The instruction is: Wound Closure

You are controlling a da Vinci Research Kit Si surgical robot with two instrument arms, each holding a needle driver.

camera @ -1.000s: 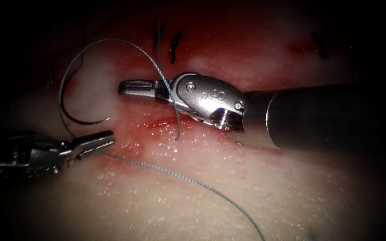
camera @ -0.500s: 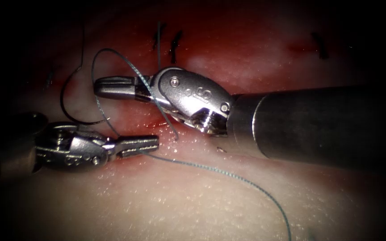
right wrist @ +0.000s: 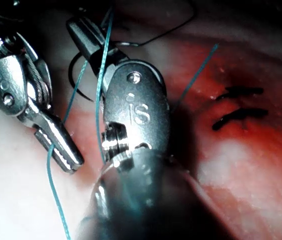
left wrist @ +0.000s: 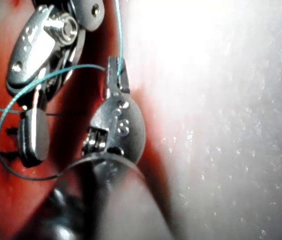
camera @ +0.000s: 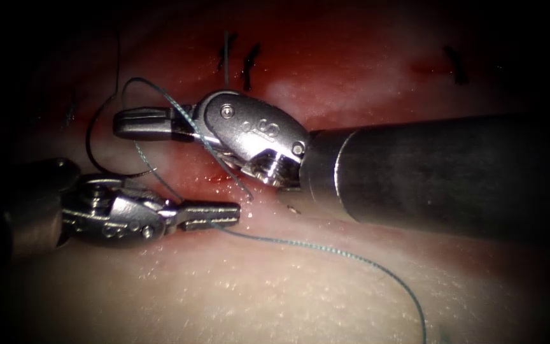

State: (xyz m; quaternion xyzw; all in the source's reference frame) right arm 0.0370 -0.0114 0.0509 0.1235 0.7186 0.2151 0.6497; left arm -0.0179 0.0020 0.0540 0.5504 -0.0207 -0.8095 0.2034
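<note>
1. The thread (camera: 326,250) is pinched in the left tool (camera: 214,215), just below the cut (camera: 224,175).
2. The right tool (camera: 138,121) is seen clamped shut, thread looped over it.
3. The needle (camera: 97,150) is left lying loose on the tissue (camera: 288,293), left of the cut.

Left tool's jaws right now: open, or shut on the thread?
Shut on the thread. In the endoscope view the left tool shows its jaws pressed together, the thread running out from between them; the left wrist view shows the same.
</note>
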